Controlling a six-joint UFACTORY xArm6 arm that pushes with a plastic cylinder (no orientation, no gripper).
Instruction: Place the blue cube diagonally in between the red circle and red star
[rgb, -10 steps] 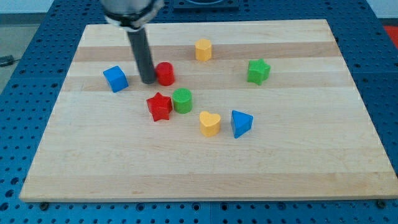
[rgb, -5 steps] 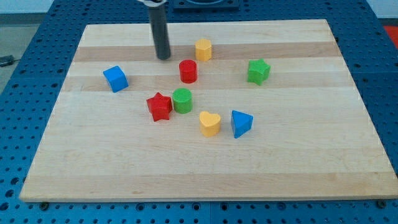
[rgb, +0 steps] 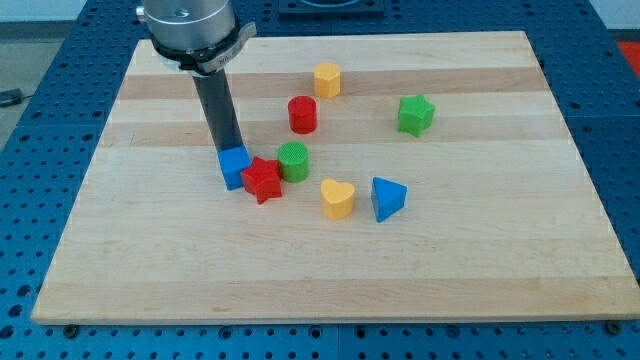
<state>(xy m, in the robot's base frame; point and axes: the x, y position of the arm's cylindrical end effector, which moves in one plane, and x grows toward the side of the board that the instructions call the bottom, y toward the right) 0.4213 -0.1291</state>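
The blue cube (rgb: 235, 167) sits left of centre on the wooden board (rgb: 480, 240), touching the left side of the red star (rgb: 263, 179). The red circle (rgb: 302, 114), a short cylinder, stands apart, up and to the right of them. My tip (rgb: 228, 150) rests against the top-left edge of the blue cube. The rod rises from there towards the view's top left.
A green cylinder (rgb: 293, 161) touches the red star's right side. A yellow heart (rgb: 338, 198) and a blue triangle (rgb: 387, 197) lie lower right. A yellow hexagonal block (rgb: 327, 79) and a green star (rgb: 415, 114) are towards the top right.
The red circle was pushed right earlier. My tip then went to the left and pushed the blue cube right and down against the red star, which shifted slightly right and down.
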